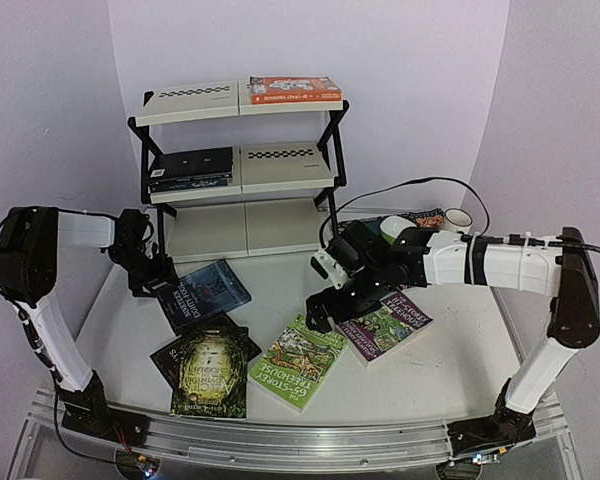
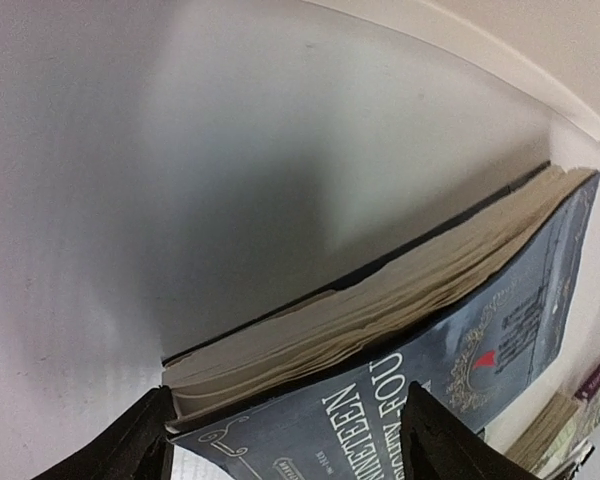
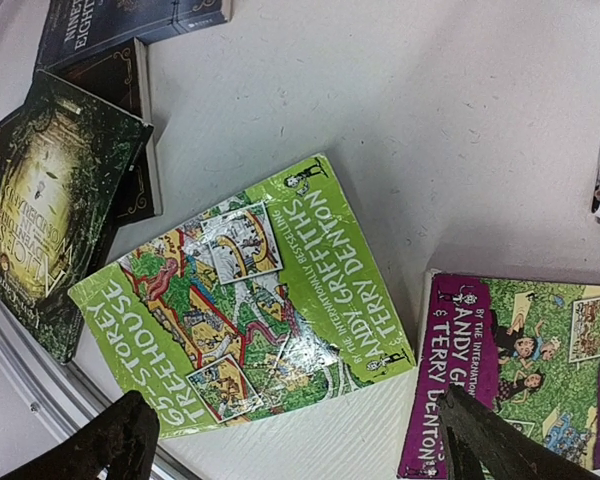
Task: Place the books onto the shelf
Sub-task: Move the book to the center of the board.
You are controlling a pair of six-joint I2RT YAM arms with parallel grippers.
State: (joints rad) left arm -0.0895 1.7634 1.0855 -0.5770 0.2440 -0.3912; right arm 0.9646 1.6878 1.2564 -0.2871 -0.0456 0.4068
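Observation:
The shelf (image 1: 285,166) stands at the back, with an orange book (image 1: 294,90) on its top tier and dark books (image 1: 192,168) on the middle tier's left. On the table lie a dark blue book (image 1: 205,292), a dark green-gold book (image 1: 208,372), a bright green book (image 1: 300,362) and a purple book (image 1: 388,322). My left gripper (image 1: 152,275) is open, and its fingers straddle a corner of the dark blue book (image 2: 460,370). My right gripper (image 3: 295,420) hangs open over the green book (image 3: 250,290), beside the purple book (image 3: 520,370).
A black book (image 3: 130,100) lies partly under the green-gold one (image 3: 50,190). A flat multicoloured item (image 1: 420,217) and a white ring (image 1: 458,217) sit behind the right arm. The table's metal front rail (image 1: 280,440) runs along the near edge.

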